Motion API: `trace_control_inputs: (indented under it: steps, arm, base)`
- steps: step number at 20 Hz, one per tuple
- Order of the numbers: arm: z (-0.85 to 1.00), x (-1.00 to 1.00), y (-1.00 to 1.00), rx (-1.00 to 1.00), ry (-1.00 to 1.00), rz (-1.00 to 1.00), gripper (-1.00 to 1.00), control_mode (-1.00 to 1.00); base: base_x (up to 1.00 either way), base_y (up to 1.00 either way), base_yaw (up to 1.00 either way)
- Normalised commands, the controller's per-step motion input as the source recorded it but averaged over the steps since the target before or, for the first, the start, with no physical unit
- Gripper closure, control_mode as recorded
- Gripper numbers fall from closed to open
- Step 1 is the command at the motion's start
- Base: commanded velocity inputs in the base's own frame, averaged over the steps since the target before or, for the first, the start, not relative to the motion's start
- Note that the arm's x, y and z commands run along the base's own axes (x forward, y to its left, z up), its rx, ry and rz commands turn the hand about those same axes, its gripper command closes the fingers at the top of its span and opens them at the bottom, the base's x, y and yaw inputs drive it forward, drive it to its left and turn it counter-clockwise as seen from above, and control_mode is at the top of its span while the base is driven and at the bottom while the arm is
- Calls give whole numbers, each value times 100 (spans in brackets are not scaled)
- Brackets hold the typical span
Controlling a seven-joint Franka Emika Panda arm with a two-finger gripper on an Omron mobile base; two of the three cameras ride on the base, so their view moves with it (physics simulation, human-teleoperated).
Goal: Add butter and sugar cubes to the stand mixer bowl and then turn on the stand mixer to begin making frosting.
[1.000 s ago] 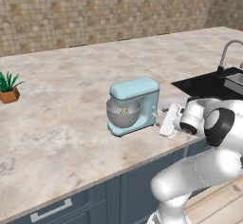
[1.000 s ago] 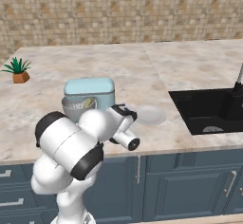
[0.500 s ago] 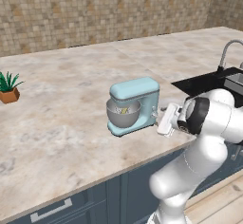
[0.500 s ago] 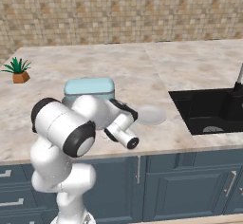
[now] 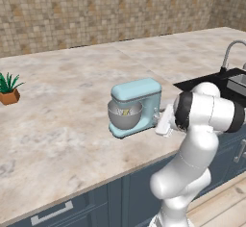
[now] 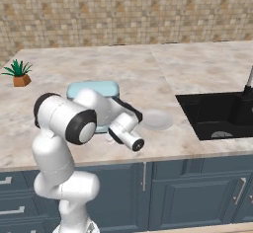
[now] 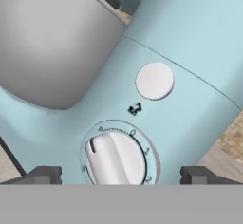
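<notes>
Arm pose: I see the arm rise from the base, fold at the elbow and reach level toward the side of the stand mixer [image 5: 136, 107], wrist close against its column.
Tool: my tool [image 7: 121, 174] stands wide, holding nothing; its 2 dark fingertips [image 7: 40, 174] flank the white speed dial [image 7: 115, 158] in the hand view.
Dial: round, white, ridged grip, numbered ring around it; a flat white button [image 7: 154, 80] sits beyond it on the pale blue casing.
Stand mixer bowl: the stand mixer bowl [image 5: 125, 115] sits under the mixer head, grey polished metal, smooth and rounded; pale contents show inside, too small for me to tell apart.
Mixer position: near the front edge of the surface [image 5: 62, 125], mottled beige stone.
Open room: broad bare surface to the left and behind the mixer; a white plate [image 6: 157, 120] lies just beside it toward the black sink [image 6: 217, 113].
Far corner: small potted plant [image 5: 8, 89] well apart.
</notes>
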Motion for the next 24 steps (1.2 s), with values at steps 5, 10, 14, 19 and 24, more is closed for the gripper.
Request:
trace_control_inputs:
  steps: [5,10,14,19,24]
  arm:
    - [-5,23,9,3,2,0,-100,-100]
    - [0,18,32,1,2,-1,100,-100]
    - [0,8,39,0,1,-4,100,-100]
    - [0,0,52,0,0,-9,100,-100]
    - [0,0,45,3,0,-10,100,-100]
  base:
    - [0,0,0]
    - [0,0,0]
    - [0,0,0]
    - [0,0,0]
    - [0,0,0]
